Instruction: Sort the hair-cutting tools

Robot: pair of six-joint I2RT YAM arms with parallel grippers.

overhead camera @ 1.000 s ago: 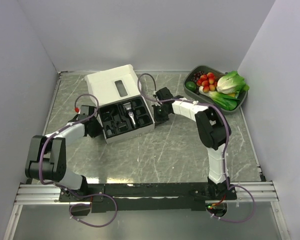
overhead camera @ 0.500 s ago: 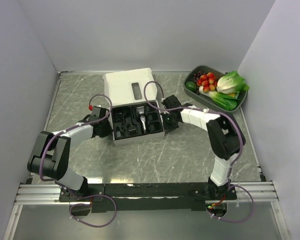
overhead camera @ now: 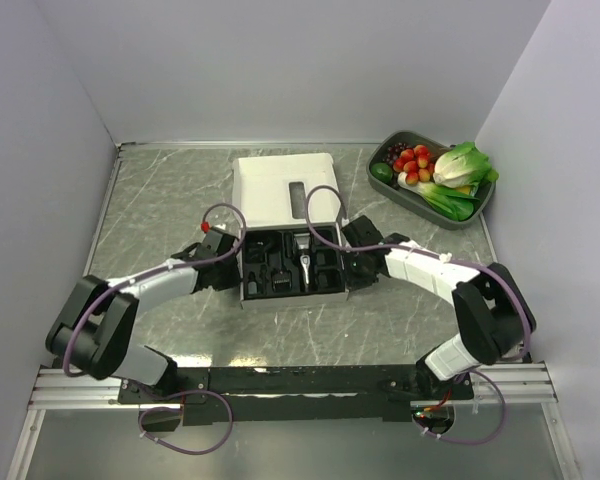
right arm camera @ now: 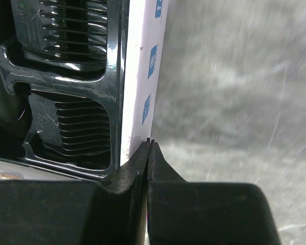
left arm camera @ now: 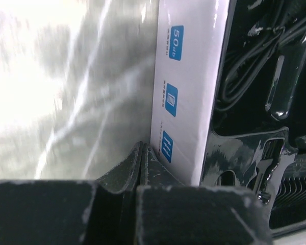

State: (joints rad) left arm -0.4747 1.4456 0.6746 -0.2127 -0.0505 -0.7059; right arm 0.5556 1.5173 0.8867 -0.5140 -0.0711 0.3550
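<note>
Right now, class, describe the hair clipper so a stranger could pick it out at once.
Find the open white cardboard box in the middle of the grey marbled table. Inside lies a black moulded plastic tray, and the slim silver electric hair clipper sits near its centre. It alone shows a bright silver blade head; everything around it is black.

Closed left gripper (left arm camera: 143, 152), tips at white box wall (left arm camera: 186, 87); black tray (left arm camera: 255, 148) right, marble table (left arm camera: 76, 102) left.
</note>
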